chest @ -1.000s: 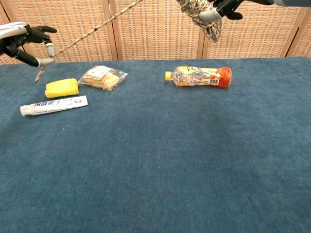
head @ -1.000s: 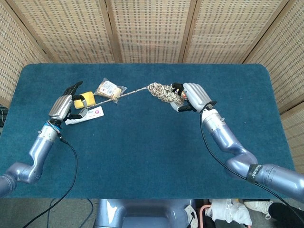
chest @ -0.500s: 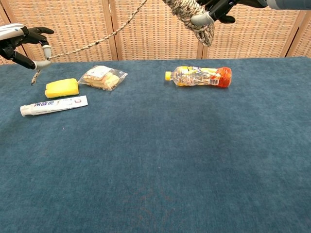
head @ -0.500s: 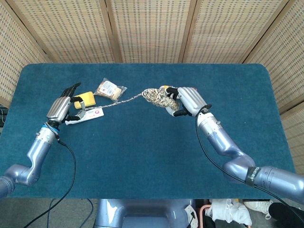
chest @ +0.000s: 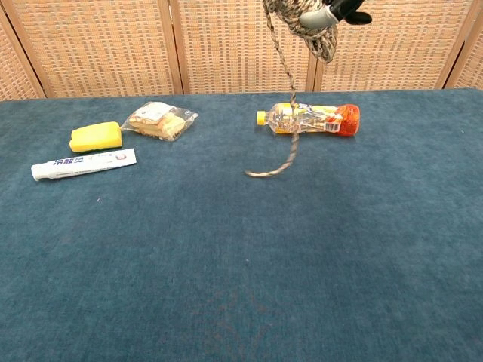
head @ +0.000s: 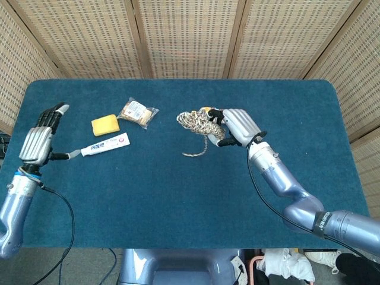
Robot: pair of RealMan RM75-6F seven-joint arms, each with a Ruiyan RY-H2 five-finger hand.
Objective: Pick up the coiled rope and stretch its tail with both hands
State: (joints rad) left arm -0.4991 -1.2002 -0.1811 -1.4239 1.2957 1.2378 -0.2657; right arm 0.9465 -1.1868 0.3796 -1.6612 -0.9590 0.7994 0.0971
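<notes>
My right hand (head: 236, 126) grips the coiled rope (head: 198, 123), a speckled beige bundle held above the table's middle. In the chest view the coil (chest: 306, 24) and the right hand (chest: 332, 10) sit at the top edge. The rope's tail (chest: 283, 113) hangs straight down from the coil, and its end curls on the cloth (head: 196, 152). My left hand (head: 39, 139) is far to the left, near the table's edge, fingers spread and empty. The chest view does not show it.
On the blue table (head: 178, 196) lie a yellow sponge (head: 105, 124), a wrapped snack (head: 137, 111) and a toothpaste tube (head: 104, 144) at the left. A plastic bottle with orange drink (chest: 309, 119) lies behind the hanging tail.
My left hand has let go of the rope's tail and swung out to the left. The tail, stretched between the hands before, now hangs down from the coil.
</notes>
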